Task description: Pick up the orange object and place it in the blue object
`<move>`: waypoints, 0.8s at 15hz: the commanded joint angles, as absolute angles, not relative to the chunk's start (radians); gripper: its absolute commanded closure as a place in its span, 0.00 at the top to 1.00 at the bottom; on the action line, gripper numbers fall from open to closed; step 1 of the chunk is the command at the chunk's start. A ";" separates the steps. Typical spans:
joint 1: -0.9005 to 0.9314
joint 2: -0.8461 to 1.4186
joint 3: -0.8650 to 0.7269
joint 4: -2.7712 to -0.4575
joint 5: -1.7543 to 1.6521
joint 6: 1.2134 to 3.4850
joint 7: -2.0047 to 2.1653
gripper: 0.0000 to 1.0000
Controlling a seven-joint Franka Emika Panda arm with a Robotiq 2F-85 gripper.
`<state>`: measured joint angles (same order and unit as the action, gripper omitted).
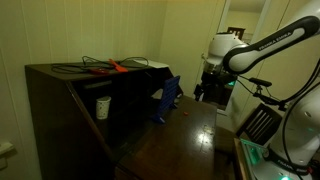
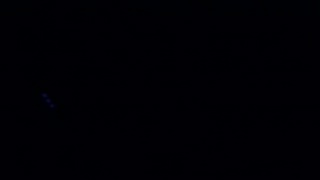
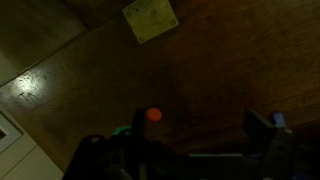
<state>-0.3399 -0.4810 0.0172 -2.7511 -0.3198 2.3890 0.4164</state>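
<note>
Orange object (image 3: 153,115) wrist view; blue object (image 1: 168,101) exterior view.

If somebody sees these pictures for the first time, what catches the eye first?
In an exterior view, the white robot arm hangs near the tilted blue object by the dark cabinet. In the wrist view, the tiny orange object glows on brown wood, below a pale paper.

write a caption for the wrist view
small round orange object on dark wooden surface by the end effector, pale paper square beyond
</note>
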 commanded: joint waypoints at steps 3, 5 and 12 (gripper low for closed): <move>-0.510 -0.372 -0.004 -2.750 -0.474 2.567 0.573 1.00; -0.537 -0.349 -0.017 -2.750 -0.474 2.523 0.600 1.00; -0.545 -0.334 -0.013 -2.749 -0.518 2.562 0.649 1.00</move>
<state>-0.5350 -0.3479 -0.0189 -2.7512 -0.4443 2.5333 0.5667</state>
